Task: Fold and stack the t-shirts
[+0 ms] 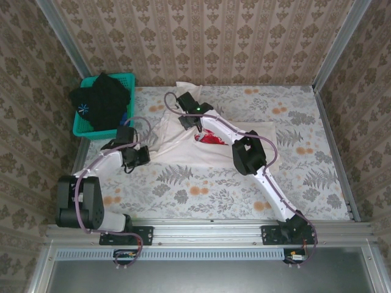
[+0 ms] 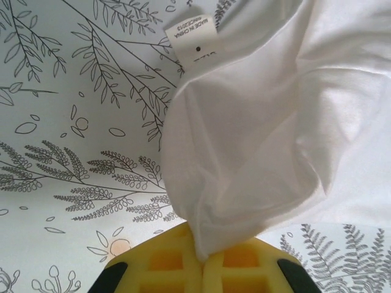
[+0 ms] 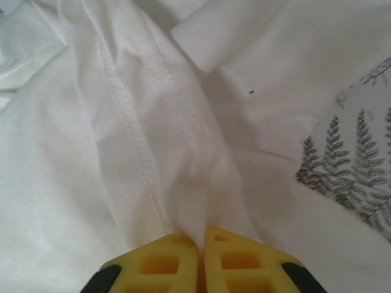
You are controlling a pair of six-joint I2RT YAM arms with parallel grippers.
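T-shirt [image 2: 256, 140] (one, white) clamped by left pincer [image 2: 201, 259]; right pincer [image 3: 201, 238] too.

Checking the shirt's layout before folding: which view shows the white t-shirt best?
Top external: the white t-shirt lies spread, red graphic visible. The left wrist view shows a bunched corner pinched in the left gripper; the right wrist view, a seamed fold in the right gripper.

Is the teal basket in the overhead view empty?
No, a heap of dark cloth lies piled in the teal basket and rises above its rim.
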